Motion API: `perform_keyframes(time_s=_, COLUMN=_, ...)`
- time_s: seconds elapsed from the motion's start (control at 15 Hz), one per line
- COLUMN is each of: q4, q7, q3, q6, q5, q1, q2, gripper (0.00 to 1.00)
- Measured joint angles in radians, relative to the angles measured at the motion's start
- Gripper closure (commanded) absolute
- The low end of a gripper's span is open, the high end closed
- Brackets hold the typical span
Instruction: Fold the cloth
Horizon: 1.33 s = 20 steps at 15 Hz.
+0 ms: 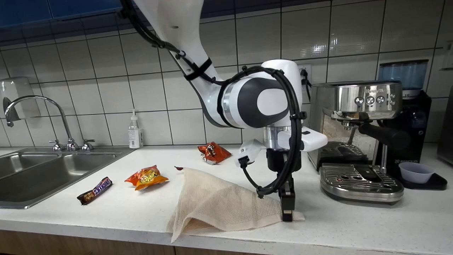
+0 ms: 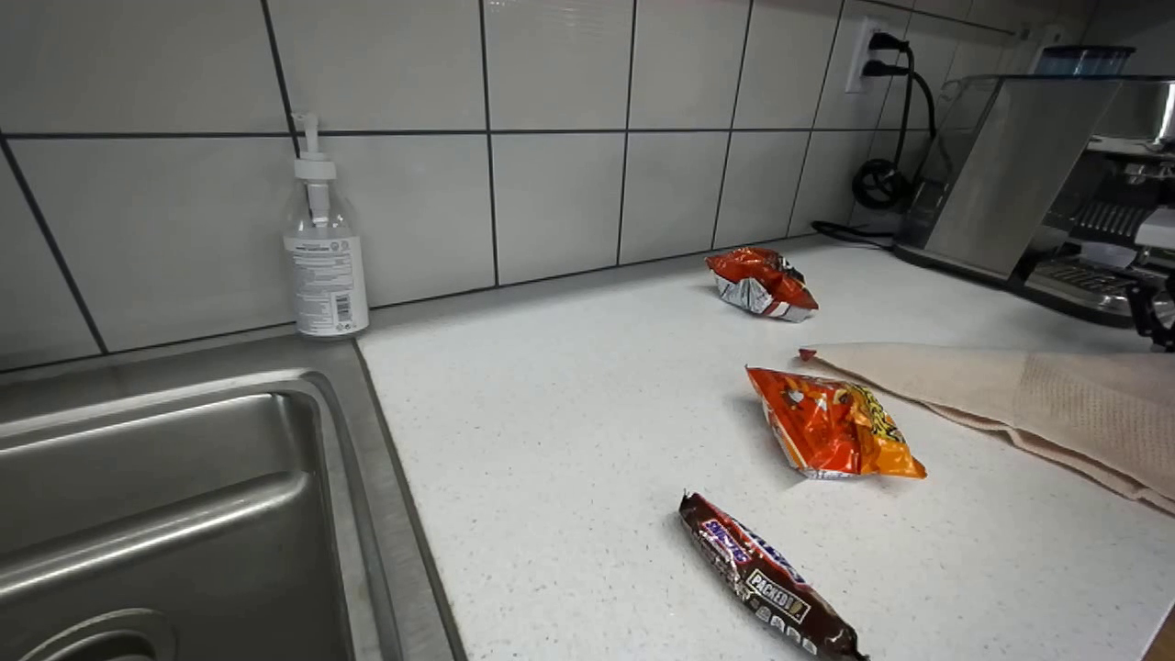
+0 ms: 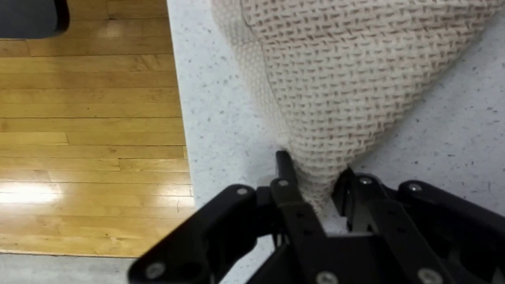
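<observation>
The beige cloth (image 1: 230,202) lies loosely on the counter in overlapping layers, with its front left part at the counter's front edge. In an exterior view only part of the cloth (image 2: 1065,395) shows at the right. My gripper (image 1: 287,214) points straight down at the cloth's right corner, with its fingertips at counter height. In the wrist view the gripper (image 3: 315,161) has its fingers apart on either side of the cloth's narrow corner (image 3: 319,138). The cloth fills the gap between the fingertips and lies against or very close to both.
An orange packet (image 1: 147,177), a red packet (image 1: 214,153) and a Snickers bar (image 1: 95,191) lie on the counter. A small dark red tip shows at the cloth's far left corner. A coffee machine (image 1: 357,141) stands right, a sink (image 1: 70,170) left. The counter edge (image 3: 181,102) is near the gripper.
</observation>
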Motion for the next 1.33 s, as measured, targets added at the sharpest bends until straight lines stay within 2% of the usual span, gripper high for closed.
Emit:
perform_keyframes(time_s=0.93, q4=0.0, q7=-0.008, q3=-0.009, q6=-0.019, q5=-0.015, q1=0.017, q2=-0.01, gripper=0.99)
perform_keyframes(time_s=1.33, q4=-0.001, q7=-0.009, q3=-0.024, q6=-0.063, q5=-0.051, q1=0.028, q2=-0.054, gripper=0.99)
